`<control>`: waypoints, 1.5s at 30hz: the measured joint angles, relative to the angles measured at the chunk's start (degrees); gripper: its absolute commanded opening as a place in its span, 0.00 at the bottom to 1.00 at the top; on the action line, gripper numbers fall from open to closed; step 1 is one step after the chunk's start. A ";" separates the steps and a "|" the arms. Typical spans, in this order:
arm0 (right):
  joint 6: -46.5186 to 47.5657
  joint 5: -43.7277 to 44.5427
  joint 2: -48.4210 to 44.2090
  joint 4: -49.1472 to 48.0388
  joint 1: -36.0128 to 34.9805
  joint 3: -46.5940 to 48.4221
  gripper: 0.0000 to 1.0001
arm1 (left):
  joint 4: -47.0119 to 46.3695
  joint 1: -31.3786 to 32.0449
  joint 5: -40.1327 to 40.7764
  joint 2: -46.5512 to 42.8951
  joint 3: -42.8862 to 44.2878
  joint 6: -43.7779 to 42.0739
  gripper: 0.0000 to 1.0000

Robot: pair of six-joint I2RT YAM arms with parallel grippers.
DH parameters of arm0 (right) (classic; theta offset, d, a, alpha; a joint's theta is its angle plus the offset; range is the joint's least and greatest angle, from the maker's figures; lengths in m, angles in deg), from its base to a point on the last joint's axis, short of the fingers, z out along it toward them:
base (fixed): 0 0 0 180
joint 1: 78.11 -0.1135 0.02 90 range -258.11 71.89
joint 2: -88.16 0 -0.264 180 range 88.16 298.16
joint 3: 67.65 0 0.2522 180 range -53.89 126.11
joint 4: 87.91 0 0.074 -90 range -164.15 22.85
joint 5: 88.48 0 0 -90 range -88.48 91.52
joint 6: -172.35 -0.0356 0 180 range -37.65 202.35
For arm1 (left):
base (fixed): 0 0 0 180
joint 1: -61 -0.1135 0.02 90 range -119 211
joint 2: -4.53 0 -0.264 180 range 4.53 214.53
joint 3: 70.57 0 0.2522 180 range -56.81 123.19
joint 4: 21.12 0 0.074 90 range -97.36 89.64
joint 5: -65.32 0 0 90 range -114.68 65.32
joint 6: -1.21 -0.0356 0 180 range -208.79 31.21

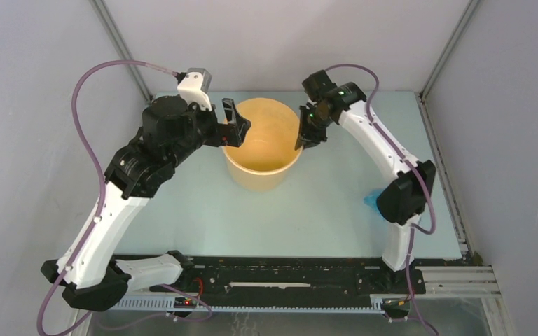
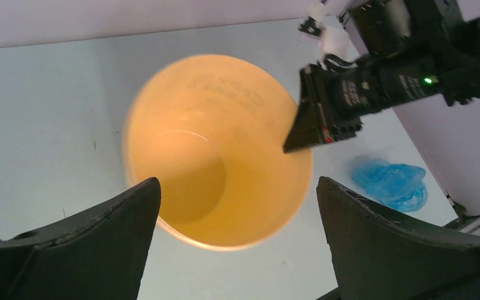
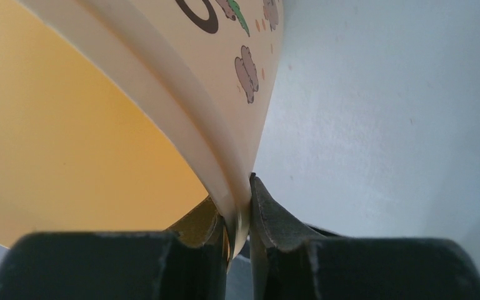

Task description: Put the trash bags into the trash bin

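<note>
Top external view: trash bin (image 1: 256, 178) stands on the pale surface (image 1: 182, 210) at mid-width, toward the far side, with an arm at either flank. Left end effector (image 1: 235, 120) hovers well above the bin's left side, fingers spread wide apart and nothing between them. Right end effector (image 1: 299, 143) comes down at the opposite, right rim. Trash bag (image 1: 372, 201) shows only as a small blue scrap on the surface near the right edge, mostly hidden behind the right arm (image 1: 403, 192) and well apart from the bin. Left wrist view looks down into the trash bin (image 2: 250, 187) — warm yellow inner wall, round mouth. The left end effector (image 2: 237, 186) frames that mouth, with its two dark fingers (image 2: 100, 231) at the lower corners, and neither can be seen touching the rim. The right end effector (image 2: 290, 147) reaches in from the upper right, its tip at the rim. Beyond it the trash bag (image 2: 390, 182) lies crumpled and glossy on the surface, outside the bin. Right wrist view settles the grip — the right end effector (image 3: 240, 200) is clamped on the bin's rim, one finger inside against the yellow wall, the other outside, and the lip is pinched between the two. The outer wall of the trash bin (image 3: 225, 56) carries small printed figures and a dark letter shape. A sliver of blue shows at the lower right edge of this view, too small to make out.
</note>
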 measured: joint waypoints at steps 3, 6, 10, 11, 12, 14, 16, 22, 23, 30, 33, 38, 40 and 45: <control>-1.79 2.67 6.51 -0.04 -1.66 9.20 0.12 | 0.04 0.00 0.04 -0.57 0.00 0.22 1.00; -4.07 3.65 12.37 -0.68 -2.97 16.24 0.16 | 0.07 0.00 0.24 -1.73 0.00 0.22 1.00; -7.02 2.62 18.75 -1.79 -3.78 22.93 0.31 | 0.09 0.00 0.81 -3.39 0.00 0.13 1.00; -7.52 2.19 19.76 -2.08 -3.85 24.06 0.38 | 0.11 0.00 1.07 -3.76 0.00 -0.04 1.00; -8.07 1.51 20.59 -2.64 -3.87 24.83 0.45 | 0.17 0.00 1.31 -4.02 0.00 -0.22 1.00; -8.85 0.26 21.18 -4.15 -4.00 25.22 0.70 | 0.44 0.00 1.97 -4.39 0.00 -0.31 1.00; -8.72 -1.14 21.14 -5.35 -4.26 25.40 0.97 | 0.59 0.00 2.14 -4.44 0.00 -0.33 1.00; -6.34 -3.74 17.86 -7.72 -4.50 25.62 1.00 | 0.92 0.00 2.01 -3.43 0.00 -0.35 1.00; -5.84 -3.82 16.65 -7.37 -4.28 25.51 0.99 | 0.92 0.00 1.95 -3.13 0.00 -0.33 1.00; -0.72 -2.14 -4.85 -4.42 2.14 12.02 1.00 | 0.85 0.00 0.48 -1.42 0.00 -0.07 1.00; 1.95 0.72 -17.40 -4.04 8.48 0.98 0.99 | 0.81 0.00 0.00 -1.09 0.00 0.42 1.00; 3.17 7.06 -34.47 -1.90 24.06 -22.27 0.99 | 0.37 0.00 -1.11 -0.94 0.00 2.56 1.00; 3.06 9.35 -37.38 -0.24 30.45 -29.75 1.00 | 0.04 0.00 -1.55 -1.05 -0.07 3.98 1.00; 2.91 14.58 -40.74 0.90 41.38 -44.74 0.98 | -2.78 0.00 -4.00 -4.39 -5.46 9.68 1.00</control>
